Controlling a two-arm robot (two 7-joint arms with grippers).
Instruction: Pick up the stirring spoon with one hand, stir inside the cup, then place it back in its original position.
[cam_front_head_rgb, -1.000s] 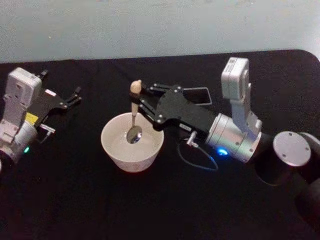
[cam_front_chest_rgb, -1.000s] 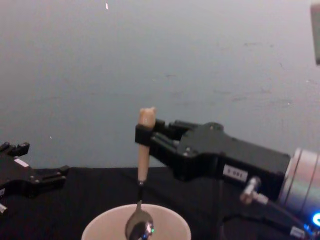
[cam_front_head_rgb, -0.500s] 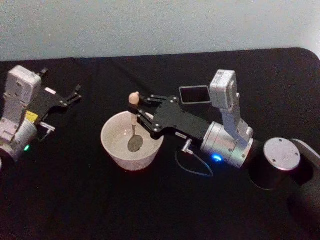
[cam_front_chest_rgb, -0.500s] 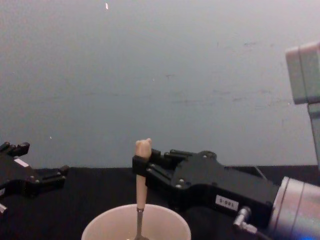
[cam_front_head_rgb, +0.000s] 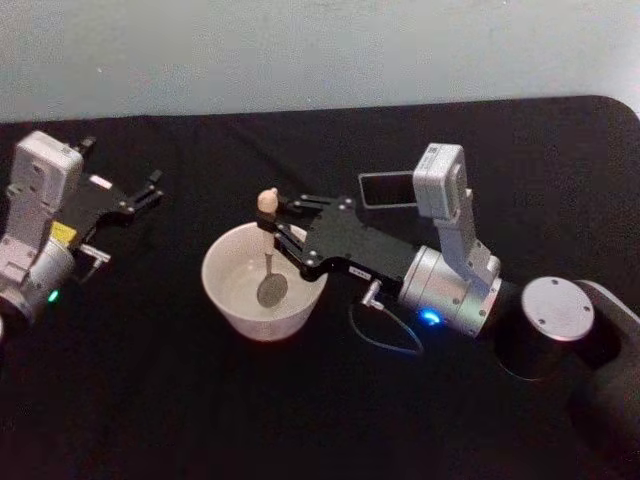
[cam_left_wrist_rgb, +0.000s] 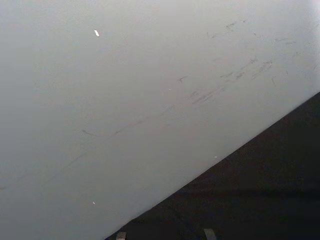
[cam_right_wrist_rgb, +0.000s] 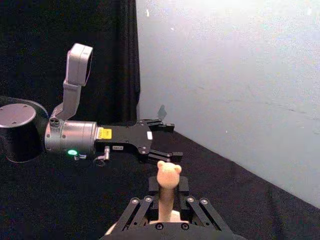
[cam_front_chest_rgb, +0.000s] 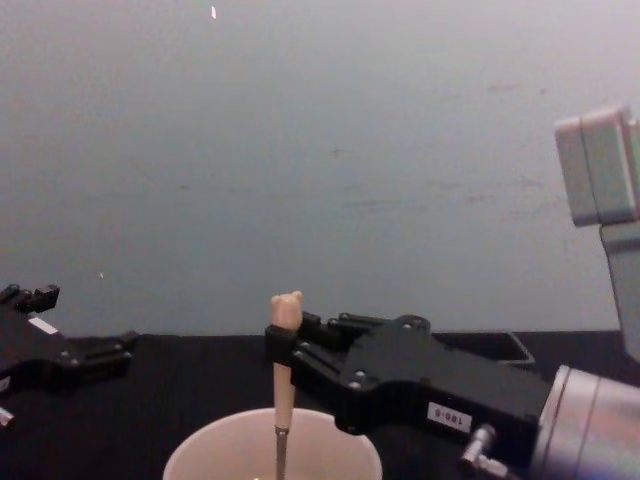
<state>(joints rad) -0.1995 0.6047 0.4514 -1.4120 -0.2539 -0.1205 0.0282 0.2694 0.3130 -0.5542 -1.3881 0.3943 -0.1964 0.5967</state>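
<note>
The cream-white cup (cam_front_head_rgb: 254, 324) stands mid-table; its rim (cam_front_chest_rgb: 200, 452) shows low in the chest view. The stirring spoon (cam_front_head_rgb: 268, 262) stands upright in it, with its metal bowl down inside and its bear head (cam_front_chest_rgb: 286, 308) above the rim. My right gripper (cam_front_head_rgb: 273, 233), black on a silver wrist, is shut on the spoon's beige handle (cam_right_wrist_rgb: 166, 192) just below the bear head. The dark square holder (cam_front_head_rgb: 388, 188) sits behind the right arm. My left gripper (cam_front_head_rgb: 150, 191) rests open at the far left, apart from the cup.
A black cloth covers the table, and a pale wall runs along its far edge. A thin cable (cam_front_head_rgb: 385, 338) loops from the right wrist onto the cloth beside the cup. From the right wrist view, the left arm (cam_right_wrist_rgb: 95, 137) lies ahead beyond the spoon.
The right gripper has lowered the spoon, so its bowl went from just below the rim to deep inside the cup. The arm drew back a little, uncovering the holder. The left arm stayed still.
</note>
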